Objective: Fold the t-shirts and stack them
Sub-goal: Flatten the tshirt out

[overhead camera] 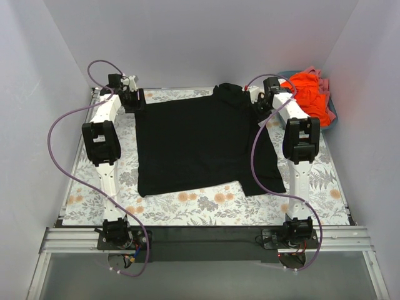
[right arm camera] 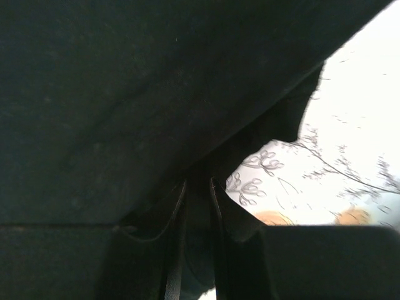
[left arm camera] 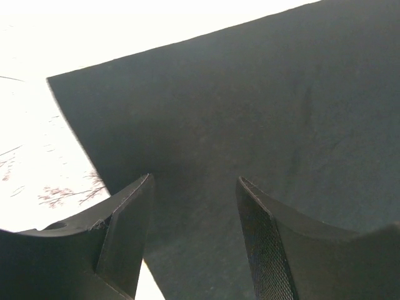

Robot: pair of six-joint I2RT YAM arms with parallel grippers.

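A large black t-shirt (overhead camera: pixel 200 144) lies spread flat on the floral table cover, with a bunched fold at its far edge. My left gripper (overhead camera: pixel 134 100) hovers over the shirt's far left corner. In the left wrist view this gripper (left arm camera: pixel 194 178) is open, and the flat black t-shirt (left arm camera: pixel 250 106) lies below its fingers, not between them. My right gripper (overhead camera: pixel 260 106) is at the shirt's far right edge. In the right wrist view the right gripper (right arm camera: pixel 199 181) is slightly open at the black t-shirt (right arm camera: pixel 125 94). An orange-red t-shirt (overhead camera: pixel 309 90) is heaped in the basket.
A teal basket (overhead camera: pixel 332 119) stands at the far right corner against the wall. White walls close in the table on three sides. Bare floral table cover (overhead camera: pixel 206 203) shows between the shirt's near hem and the arm bases. Purple cables loop beside each arm.
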